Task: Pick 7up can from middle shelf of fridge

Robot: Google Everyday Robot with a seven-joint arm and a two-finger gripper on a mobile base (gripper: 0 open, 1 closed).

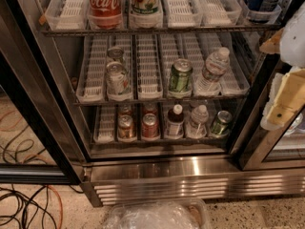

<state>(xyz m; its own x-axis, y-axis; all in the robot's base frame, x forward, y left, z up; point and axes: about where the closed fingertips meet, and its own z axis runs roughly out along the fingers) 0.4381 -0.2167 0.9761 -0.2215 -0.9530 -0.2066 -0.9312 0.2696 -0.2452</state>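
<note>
At 6 o'clock, nearest to the camera, a crumpled clear plastic cover (157,216) is lying at the lower edge. At 8 o'clock, thin black and orange cables (24,204) are trailing over the speckled floor.

At 3 o'clock, the pale cream and white two-finger gripper (281,78) is hanging in front of the right door frame, outside the large stainless steel fridge (157,168). Its fingers (286,101) seem to be standing apart, one above the other, and they are holding nothing.

Farther in, the middle shelf (148,70), a dark wire rack with white slotted lane trays, is crossing the centre. The 7up can (116,78), small and silvery-white with faint red and green marks, is standing upright at 10 o'clock, at the front of the second lane from the left. A similar silvery can (115,55) is standing just behind it. A mostly green can (180,75) is waiting at 1 o'clock, and a clear plastic water bottle (212,70) at 2 o'clock.

The step in hand appears to be the approach, because the gripper is well apart from the can. The next move is probably calling for travel toward 9 o'clock and inward, under the upper rack. The gripper should be passing in front of the bottle and the green can without touching them. Then it should be lining up with the second lane and closing around the front can only.
</note>
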